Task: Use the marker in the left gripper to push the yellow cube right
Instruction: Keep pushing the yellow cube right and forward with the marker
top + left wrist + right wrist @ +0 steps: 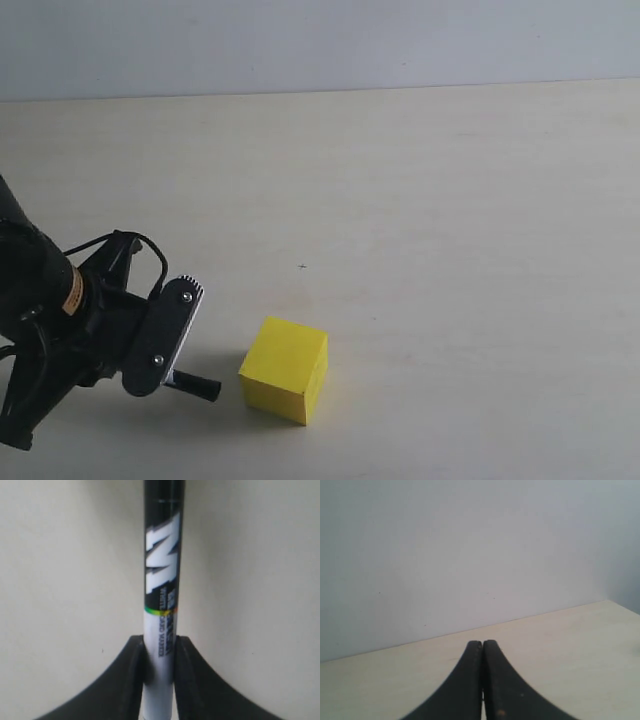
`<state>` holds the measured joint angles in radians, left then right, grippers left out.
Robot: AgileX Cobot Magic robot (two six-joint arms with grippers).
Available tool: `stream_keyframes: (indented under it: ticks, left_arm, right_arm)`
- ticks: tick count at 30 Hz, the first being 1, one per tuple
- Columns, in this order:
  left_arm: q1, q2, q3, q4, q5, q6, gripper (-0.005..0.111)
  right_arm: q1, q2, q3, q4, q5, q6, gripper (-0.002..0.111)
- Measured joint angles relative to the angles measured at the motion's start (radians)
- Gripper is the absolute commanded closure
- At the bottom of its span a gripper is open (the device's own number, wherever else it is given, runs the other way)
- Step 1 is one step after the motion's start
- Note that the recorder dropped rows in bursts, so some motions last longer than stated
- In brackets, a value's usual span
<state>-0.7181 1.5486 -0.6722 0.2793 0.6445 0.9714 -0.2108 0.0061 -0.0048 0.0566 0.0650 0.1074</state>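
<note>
The yellow cube (286,368) rests on the pale table near the front, left of centre. My left gripper (172,352) hovers low just left of it, shut on the marker (197,384), whose black end pokes out toward the cube with a small gap between them. In the left wrist view the marker (162,580) runs straight out from between the fingers (134,680), white barrel clamped, black labelled part beyond. The cube is out of that view. My right gripper (482,645) shows only in its own wrist view, shut with nothing in it, facing the wall.
The pale wooden table (450,230) stretches right of and behind the cube. A grey wall (320,40) closes the far edge. The left arm's black body and cables (50,320) fill the front left corner.
</note>
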Motion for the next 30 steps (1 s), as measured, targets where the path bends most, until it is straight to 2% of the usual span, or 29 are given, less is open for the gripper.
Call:
stream_keyframes:
  ticks: [12, 24, 27, 30]
  left_arm:
    - [0.009, 0.0, 0.0, 0.002, -0.106, -0.003, 0.107]
    - [-0.086, 0.0, 0.0, -0.017, -0.108, -0.003, 0.107]
    - [-0.076, 0.0, 0.0, -0.017, -0.102, -0.018, 0.107]
    - [-0.037, 0.0, -0.002, -0.004, -0.089, -0.078, 0.107]
  right_arm:
    - [0.0, 0.0, 0.0, 0.0, 0.0, 0.0, 0.108]
    - [0.0, 0.0, 0.0, 0.0, 0.0, 0.0, 0.108]
    - [0.0, 0.0, 0.0, 0.0, 0.0, 0.0, 0.108]
    - [0.0, 0.0, 0.0, 0.0, 0.0, 0.0, 0.108]
